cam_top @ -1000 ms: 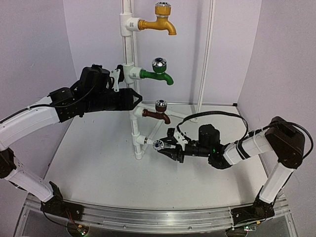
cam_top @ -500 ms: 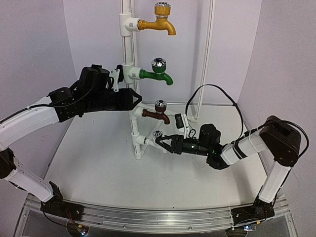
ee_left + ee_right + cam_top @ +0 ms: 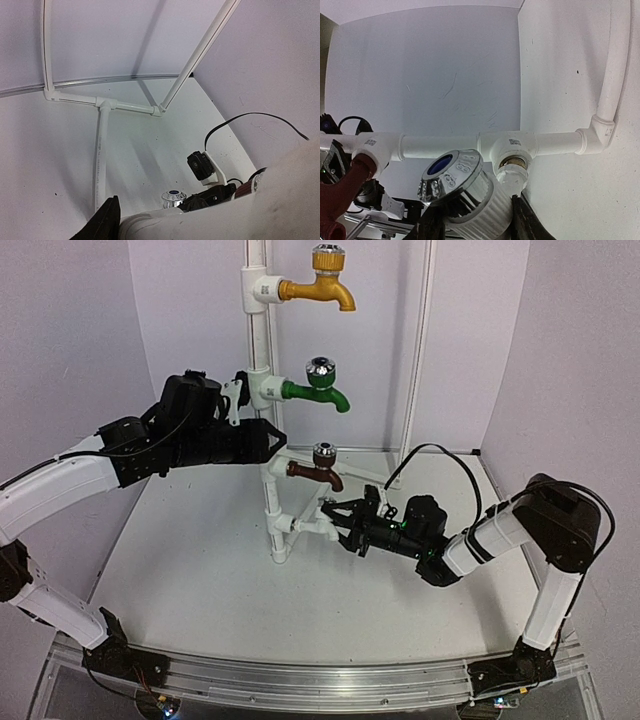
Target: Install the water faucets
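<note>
Top view: left claw (image 3: 270,443) is clamped on the upright white pipe (image 3: 262,350), and right claw (image 3: 335,518) sits low at the bottom T-fitting (image 3: 290,524).

Left wrist: pipe right beside its black finger (image 3: 107,220), bench (image 3: 150,145) beyond.

Right wrist: claw's gripping the white faucet (image 3: 465,187), inlet end touching the fitting's socket.

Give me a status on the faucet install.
Done: the yellow faucet, green faucet and brown faucet sit in their fittings on the pipe stand. In hand: the right gripper holds the white faucet, its neck at the lowest T-fitting, while the left gripper grips the stand. Left: screwing that last one home and letting go.
</note>
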